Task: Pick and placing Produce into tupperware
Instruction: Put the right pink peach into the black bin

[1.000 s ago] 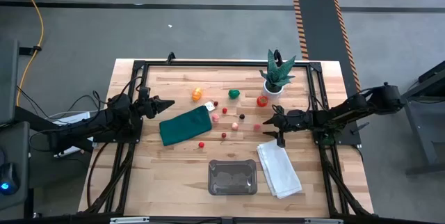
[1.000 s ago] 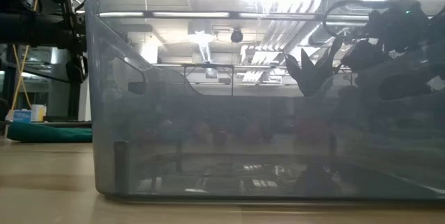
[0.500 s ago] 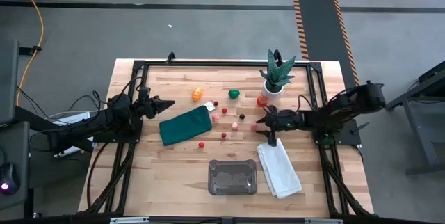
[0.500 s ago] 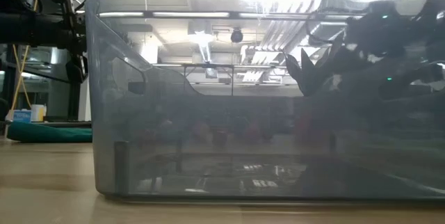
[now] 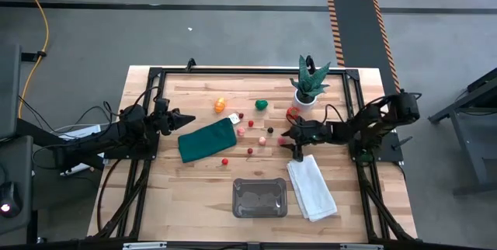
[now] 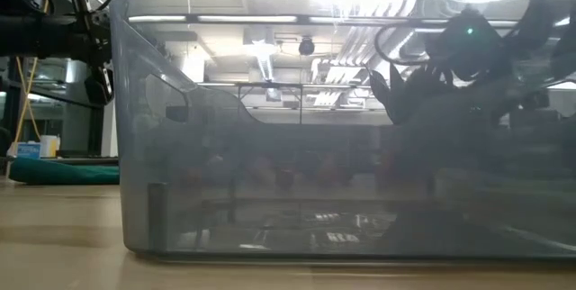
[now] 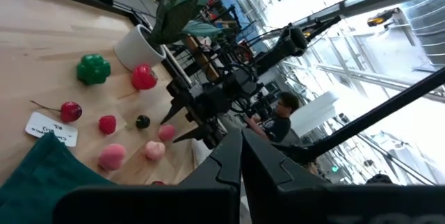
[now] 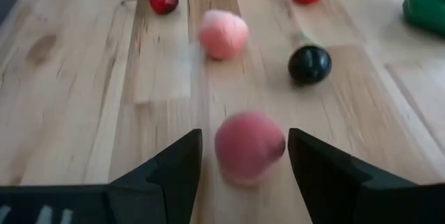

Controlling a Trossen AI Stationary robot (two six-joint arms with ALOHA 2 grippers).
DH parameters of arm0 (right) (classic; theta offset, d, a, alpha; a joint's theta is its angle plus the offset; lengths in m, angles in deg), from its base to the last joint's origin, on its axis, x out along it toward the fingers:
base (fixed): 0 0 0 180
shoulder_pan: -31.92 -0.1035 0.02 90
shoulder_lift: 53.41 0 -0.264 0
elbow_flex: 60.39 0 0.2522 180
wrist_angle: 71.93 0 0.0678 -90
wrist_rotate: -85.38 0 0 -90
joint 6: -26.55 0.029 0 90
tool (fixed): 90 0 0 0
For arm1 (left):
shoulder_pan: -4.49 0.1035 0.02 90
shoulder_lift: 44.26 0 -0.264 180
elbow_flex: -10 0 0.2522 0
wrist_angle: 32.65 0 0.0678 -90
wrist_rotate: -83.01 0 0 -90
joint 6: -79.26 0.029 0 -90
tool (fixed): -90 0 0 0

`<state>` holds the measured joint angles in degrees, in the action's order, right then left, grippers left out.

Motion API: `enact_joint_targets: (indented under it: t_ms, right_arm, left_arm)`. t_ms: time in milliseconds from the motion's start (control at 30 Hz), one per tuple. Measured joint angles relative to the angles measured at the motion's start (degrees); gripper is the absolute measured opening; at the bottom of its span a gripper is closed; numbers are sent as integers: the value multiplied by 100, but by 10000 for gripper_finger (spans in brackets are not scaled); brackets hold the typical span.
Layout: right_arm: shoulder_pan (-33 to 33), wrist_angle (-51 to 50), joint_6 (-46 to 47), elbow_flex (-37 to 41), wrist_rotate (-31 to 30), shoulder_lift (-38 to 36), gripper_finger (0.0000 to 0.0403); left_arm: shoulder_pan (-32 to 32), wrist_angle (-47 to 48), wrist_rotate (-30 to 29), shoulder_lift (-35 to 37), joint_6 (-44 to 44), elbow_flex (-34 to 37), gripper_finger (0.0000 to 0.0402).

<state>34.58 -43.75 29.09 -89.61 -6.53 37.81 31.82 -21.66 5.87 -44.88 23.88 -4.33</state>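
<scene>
You are at the very start: nothing is in the tupperware yet. It sits in the lower middle of the high view, just left of the folded white towel, and as far as that view shows its floor is bare. The low view looks straight through its clear wall and shows no fruit inside either.

All the produce lies loose on the table in the middle of the high view: an orange piece, a green one, a red one beside the potted plant, and a scatter of small pink, red and dark pieces between the dark green cloth and the right arm.

Your right gripper is low over the table right of centre in the high view, its fingers spread apart with a pink fruit sitting between them, not yet pinched. Beyond it in the right wrist view lie a paler pink fruit and a black berry.

Your left gripper waits at the left of the table with its fingers pressed together, holding nothing.

Judging from this, the first pick is just being lined up; closing, lifting and carrying to the container are all left, and then every other piece.
</scene>
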Motion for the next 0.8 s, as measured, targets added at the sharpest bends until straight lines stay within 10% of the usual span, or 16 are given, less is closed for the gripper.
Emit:
enact_joint_targets:
  t_ms: [800]
  right_arm:
    - [0,-244,-49,-61,1,-2,206]
  left_arm:
    - [0,1,0,0,0,1,1]
